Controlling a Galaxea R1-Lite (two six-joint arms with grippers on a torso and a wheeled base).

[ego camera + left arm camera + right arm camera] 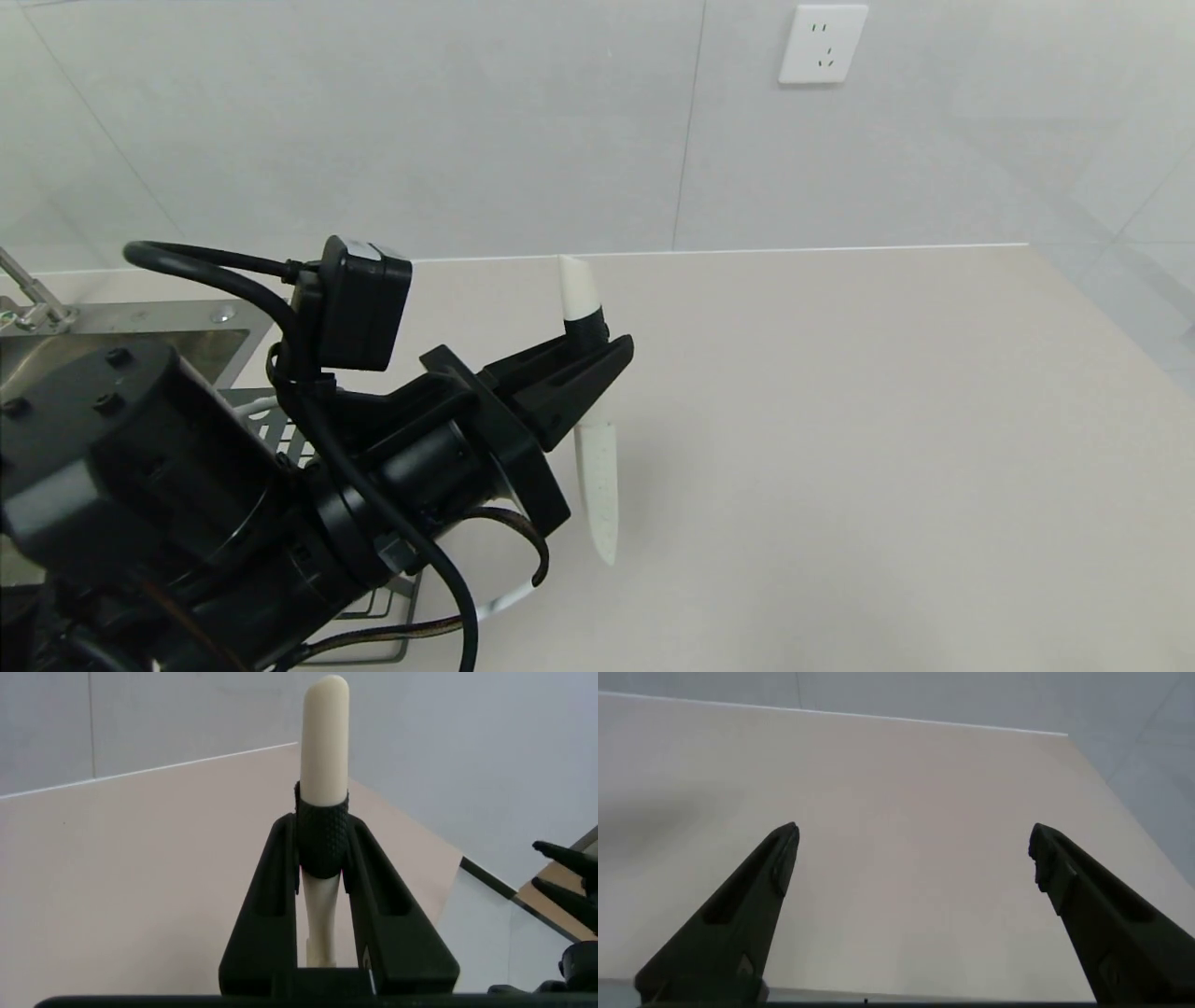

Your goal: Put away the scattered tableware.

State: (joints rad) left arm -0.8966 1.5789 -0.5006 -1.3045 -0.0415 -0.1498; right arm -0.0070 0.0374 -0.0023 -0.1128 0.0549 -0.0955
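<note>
Right now your left hand (607,353) grips the white utensil (597,485) above the worktop (840,420); next, carry it to the metal rack (159,317). Your right hand (913,838) gapes empty.

No text, number or sign can be read on the white utensil (597,485) or wall socket (822,43).

white knife (597,485): 1 | metal rack (159,319): 1 | wall socket (822,43): 1 | countertop (840,420): 1
</note>
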